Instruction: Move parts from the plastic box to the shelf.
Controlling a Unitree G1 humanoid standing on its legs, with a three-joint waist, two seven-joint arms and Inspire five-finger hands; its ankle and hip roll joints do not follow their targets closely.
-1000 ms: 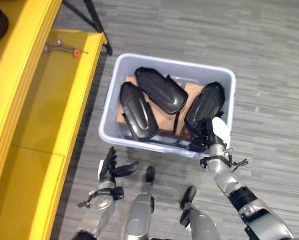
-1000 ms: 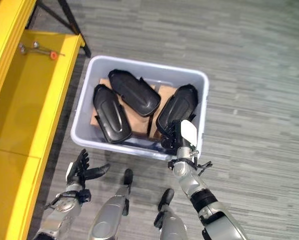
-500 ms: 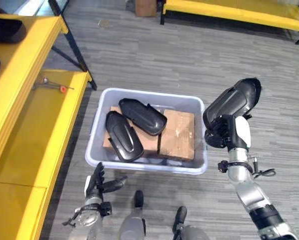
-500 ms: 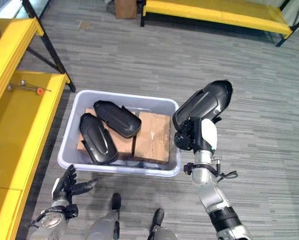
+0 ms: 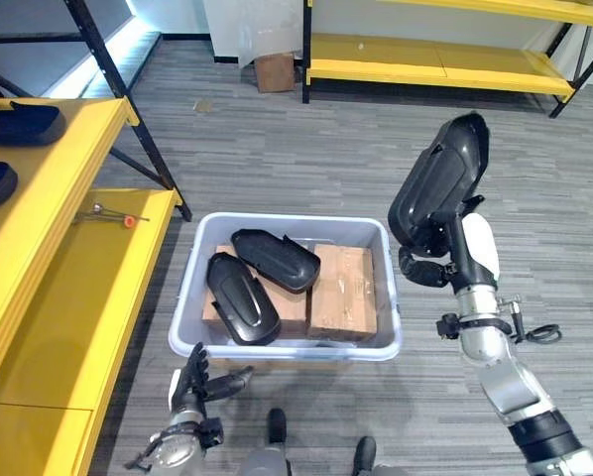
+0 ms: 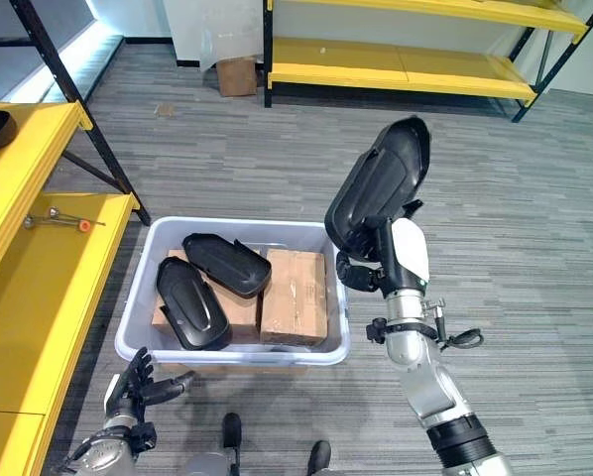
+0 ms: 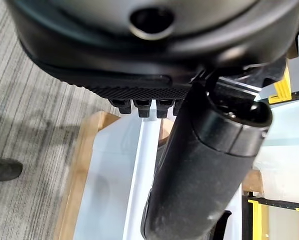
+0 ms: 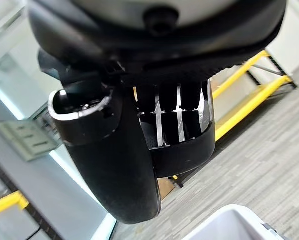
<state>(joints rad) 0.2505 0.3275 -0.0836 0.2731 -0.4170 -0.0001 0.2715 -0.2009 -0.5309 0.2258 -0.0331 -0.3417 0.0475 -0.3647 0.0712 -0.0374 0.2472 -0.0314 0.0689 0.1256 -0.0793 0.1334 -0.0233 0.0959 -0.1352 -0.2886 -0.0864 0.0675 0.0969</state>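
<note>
Black moulded part (image 5: pixel 438 178) is now up out of the plastic box (image 5: pixel 289 349), high in the air to the right of it; a second ago it was lying at the box's right end. My right hand (image 5: pixel 437 260) is clamping it, fingers curled round its lower edge, white cover on the back of the hand. So the pick is done and I'm judging the carry to the shelf comes next. Two more black parts (image 5: pixel 242 297) (image 5: pixel 275 260) are lying at the box's left on cardboard boxes (image 5: pixel 342 290), so the task is partly done. Left hand (image 5: pixel 189 378) is hanging low near the box's near left corner, fingers straight and spread, idle. Yellow shelf (image 5: pixel 88 258) is running along the left, with dark parts (image 5: pixel 21 123) already on its upper level and a small tool (image 5: pixel 108 214) on the lower one. I'm swinging across the whole box to get there; the black upright post (image 5: pixel 128 109) is the edge to watch. Floor on the right is wide open.
</note>
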